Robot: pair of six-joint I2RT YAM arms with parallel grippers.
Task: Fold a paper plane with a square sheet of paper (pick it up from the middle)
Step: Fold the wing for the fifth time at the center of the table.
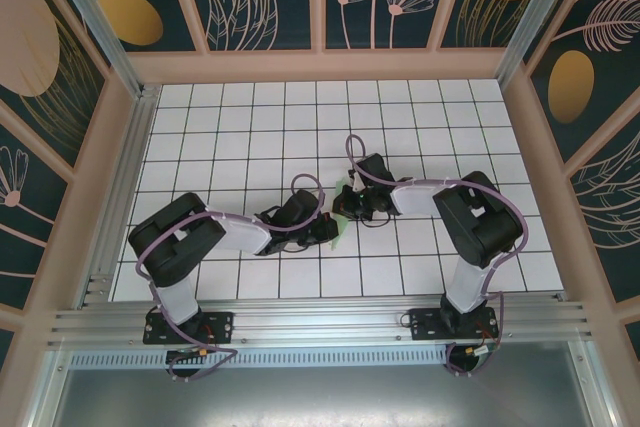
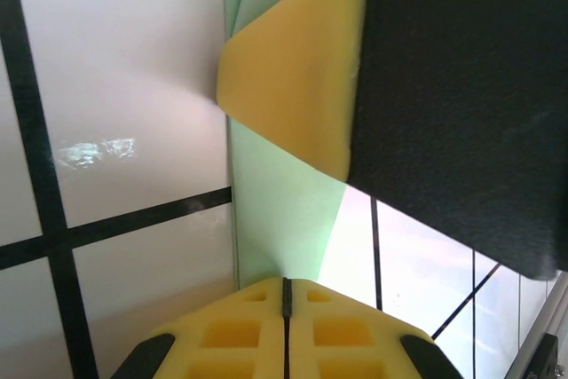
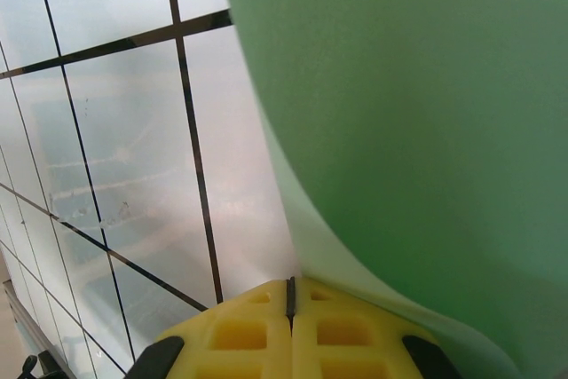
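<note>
Pale green, the paper [image 2: 280, 210] sits midway on the desk [image 1: 250, 127] between both arms. The left pincer [image 2: 286, 295] is fully closed, nipping one edge. Right pincer [image 3: 290, 290] is closed tight too, and the paper curls up out of it.

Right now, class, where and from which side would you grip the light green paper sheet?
Pinch the light green paper sheet across a free edge, coming in sideways, edge-on: it is thin and curls off the white tiled table, so probably only an edge fits between jaws.
</note>
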